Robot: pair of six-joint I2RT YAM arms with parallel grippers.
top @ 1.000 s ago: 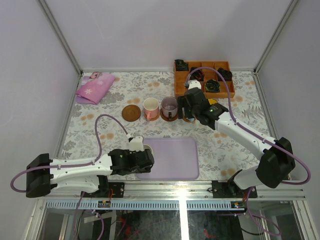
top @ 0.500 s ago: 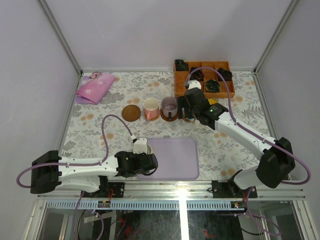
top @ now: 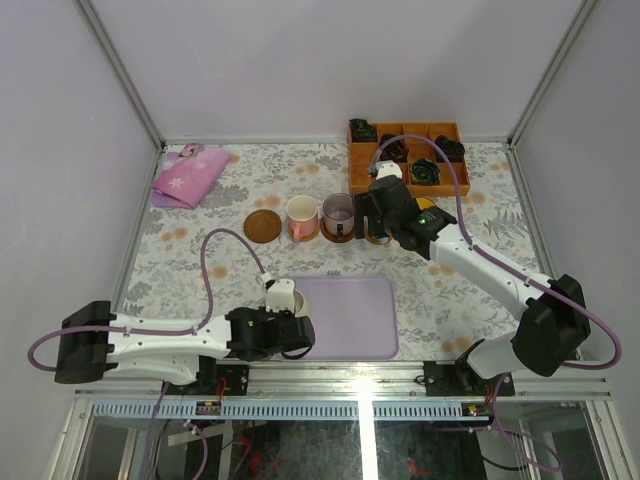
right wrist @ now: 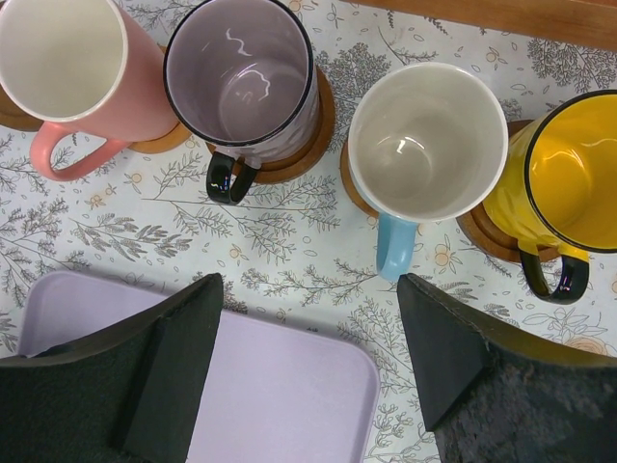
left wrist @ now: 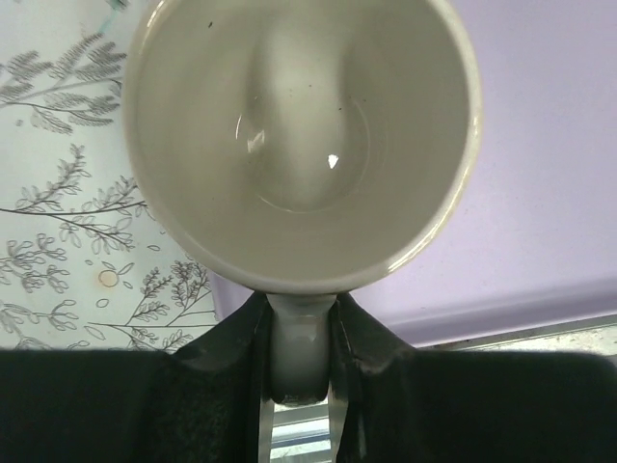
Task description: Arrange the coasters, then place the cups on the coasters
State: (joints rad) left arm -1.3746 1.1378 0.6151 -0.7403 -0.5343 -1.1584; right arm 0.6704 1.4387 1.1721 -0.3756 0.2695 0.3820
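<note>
The left gripper [left wrist: 301,362] is nipped nearly closed on the cream cup [left wrist: 301,145] handle, bowl just beyond the jaws. The right gripper [right wrist: 307,289] is wide open, empty, pale blue-handled cup [right wrist: 427,140] ahead.

Four cups [right wrist: 289,106] sat in a row on the far side, each on its own brown coaster [right wrist: 318,121]. From left to right: pink-handled cup [right wrist: 67,58], mauve cup [right wrist: 241,72], blue-handled cup [right wrist: 424,140], yellow cup [right wrist: 569,183], all handles pointing near. The right gripper [right wrist: 308,289] had its jaws wide apart by the blue-handled cup.
</note>
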